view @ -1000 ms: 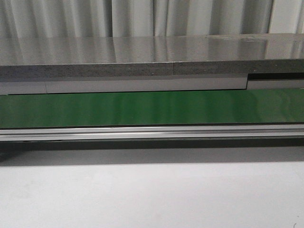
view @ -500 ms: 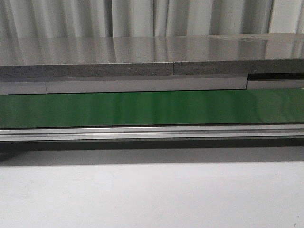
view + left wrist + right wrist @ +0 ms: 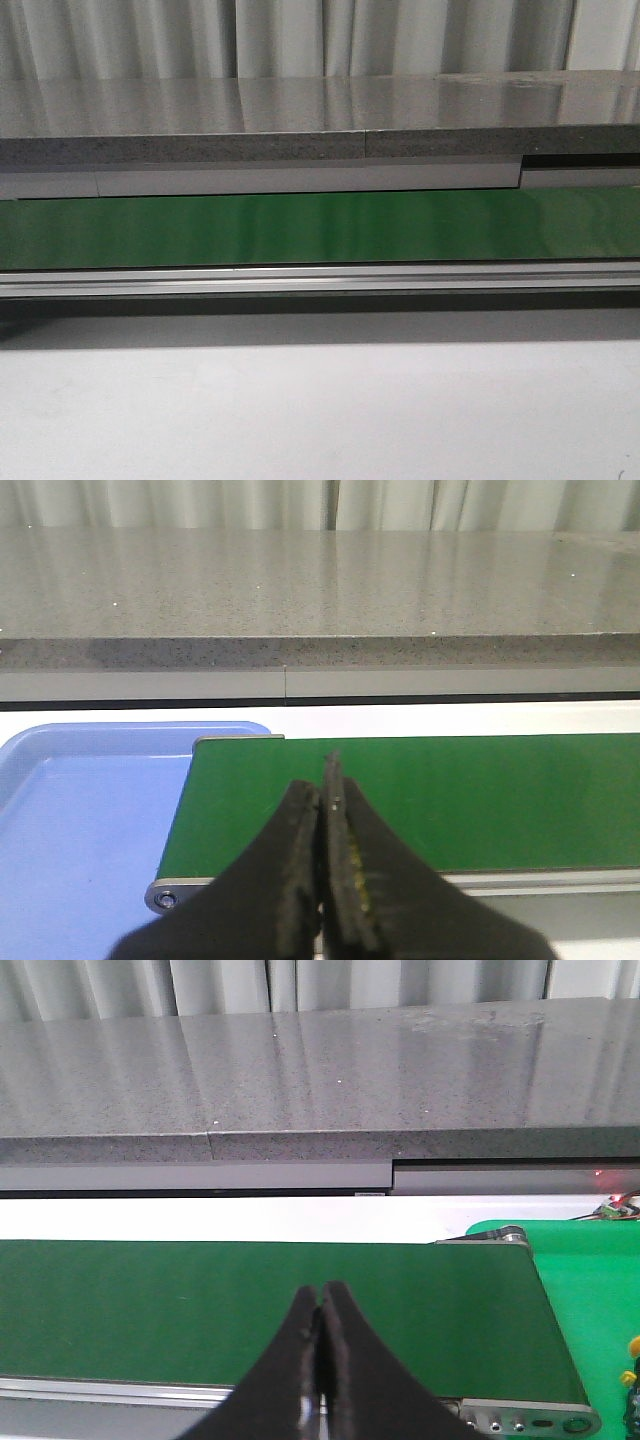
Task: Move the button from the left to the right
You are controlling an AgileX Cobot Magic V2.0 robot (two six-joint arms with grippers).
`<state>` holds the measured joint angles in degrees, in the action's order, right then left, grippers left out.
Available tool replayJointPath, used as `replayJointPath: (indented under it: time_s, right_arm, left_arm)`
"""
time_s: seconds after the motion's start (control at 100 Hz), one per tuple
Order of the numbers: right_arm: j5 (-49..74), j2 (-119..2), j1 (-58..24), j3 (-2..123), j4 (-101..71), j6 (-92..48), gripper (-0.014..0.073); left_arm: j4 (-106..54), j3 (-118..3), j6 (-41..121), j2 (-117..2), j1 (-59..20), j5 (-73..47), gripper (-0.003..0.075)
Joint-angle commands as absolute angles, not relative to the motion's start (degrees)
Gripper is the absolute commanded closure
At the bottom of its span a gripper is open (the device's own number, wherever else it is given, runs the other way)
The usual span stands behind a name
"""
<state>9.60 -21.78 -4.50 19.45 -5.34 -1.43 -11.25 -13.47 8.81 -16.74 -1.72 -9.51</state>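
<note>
No button shows clearly in any view. Small yellow bits [image 3: 631, 1360] sit at the very edge of the right wrist view on a bright green mat; I cannot tell what they are. My left gripper [image 3: 325, 785] is shut and empty, held over the left end of the dark green conveyor belt [image 3: 450, 790]. My right gripper [image 3: 320, 1295] is shut and empty, held over the belt [image 3: 200, 1290] near its right end. Neither gripper shows in the front view, where the belt [image 3: 320, 228] is bare.
A blue tray [image 3: 80, 820] lies off the belt's left end. A bright green mat [image 3: 590, 1280] lies off its right end. A grey stone counter [image 3: 300, 110] runs behind the belt, with curtains behind. An aluminium rail [image 3: 320, 278] edges the belt's front, above a white table [image 3: 320, 410].
</note>
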Motion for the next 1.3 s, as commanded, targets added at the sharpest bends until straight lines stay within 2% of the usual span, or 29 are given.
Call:
replayJointPath:
  time_s: [0.0,0.34,0.85,1.29]
  right_arm:
    - [4.94,-21.89,-4.49,20.87,-5.28,-1.90,0.0660]
    - [5.12,-18.47,-4.49,19.48,-3.05,-1.90,0.0660]
    - [0.00,0.61,-4.49,1.05,-3.09,-1.86,0.0660]
    - [-0.59,1.74,-4.49,-0.73,-3.09,-1.48,0.0660]
  left_arm:
    - [-11.90,-15.05,8.77,-17.02,-2.07,-4.64,0.0741]
    - [-11.90,-15.05,8.77,-17.02,-2.07,-4.64,0.0741]
    - [-11.90,-15.05,8.77,-17.02,-2.07,-4.64,0.0741]
    - [-11.90,-15.05,8.77,-17.02,-2.07,-4.64,0.0741]
